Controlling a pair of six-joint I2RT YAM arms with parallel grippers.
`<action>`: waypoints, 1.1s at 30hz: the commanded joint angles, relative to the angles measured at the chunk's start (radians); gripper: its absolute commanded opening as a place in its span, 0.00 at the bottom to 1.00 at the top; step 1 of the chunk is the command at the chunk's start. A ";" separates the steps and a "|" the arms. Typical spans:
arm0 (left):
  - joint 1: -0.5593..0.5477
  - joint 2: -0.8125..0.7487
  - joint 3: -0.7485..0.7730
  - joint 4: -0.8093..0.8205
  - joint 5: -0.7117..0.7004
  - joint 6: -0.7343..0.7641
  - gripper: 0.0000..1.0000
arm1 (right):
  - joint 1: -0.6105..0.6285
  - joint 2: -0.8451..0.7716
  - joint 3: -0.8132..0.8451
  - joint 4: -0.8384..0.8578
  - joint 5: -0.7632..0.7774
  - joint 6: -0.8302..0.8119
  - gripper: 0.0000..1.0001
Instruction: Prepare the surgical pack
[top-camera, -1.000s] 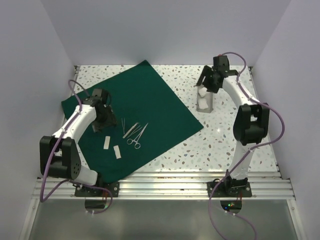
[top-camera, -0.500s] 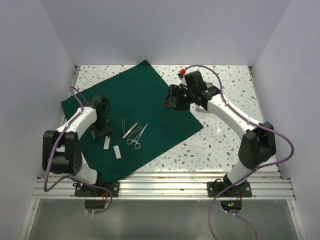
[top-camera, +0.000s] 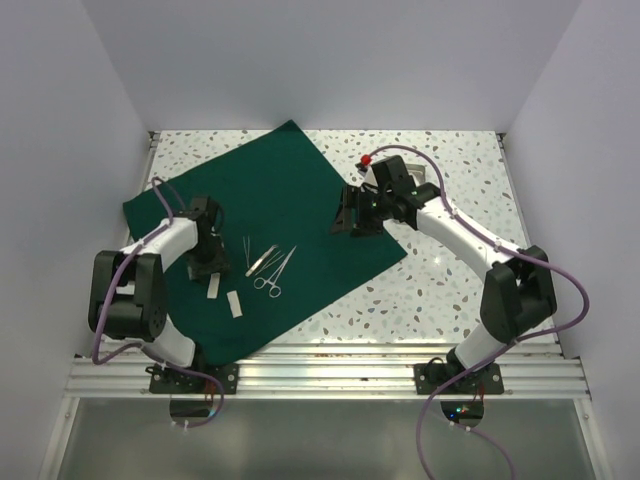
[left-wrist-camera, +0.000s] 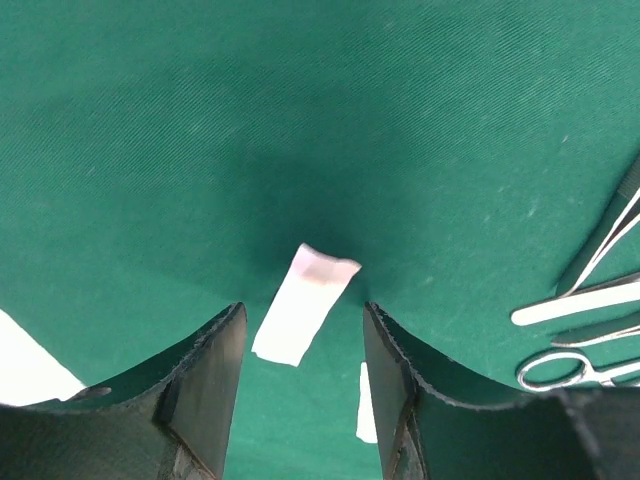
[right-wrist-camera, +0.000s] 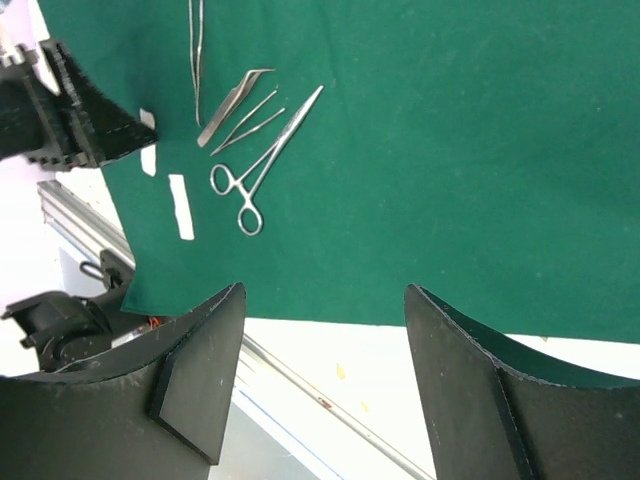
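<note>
Both pairs spread — left gripper (left-wrist-camera: 302, 315) straddles a white pad (left-wrist-camera: 310, 288), right gripper (right-wrist-camera: 325, 292) empty; a low pinch could snag green cloth (left-wrist-camera: 300, 120) beneath

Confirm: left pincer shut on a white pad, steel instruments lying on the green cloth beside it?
No: the left pincer is open, clear of the white pad on both sides, per the left wrist view. The steel instruments do lie on the green cloth beside it.
</note>
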 joint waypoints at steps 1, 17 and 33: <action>0.003 0.039 -0.001 0.070 0.039 0.064 0.54 | -0.001 -0.034 0.004 0.036 -0.036 -0.022 0.68; 0.064 0.090 0.013 0.102 0.128 0.145 0.40 | -0.001 -0.040 -0.030 0.045 -0.046 -0.022 0.68; 0.064 0.004 0.039 0.030 0.152 0.107 0.18 | 0.075 0.018 0.022 0.065 -0.047 0.005 0.68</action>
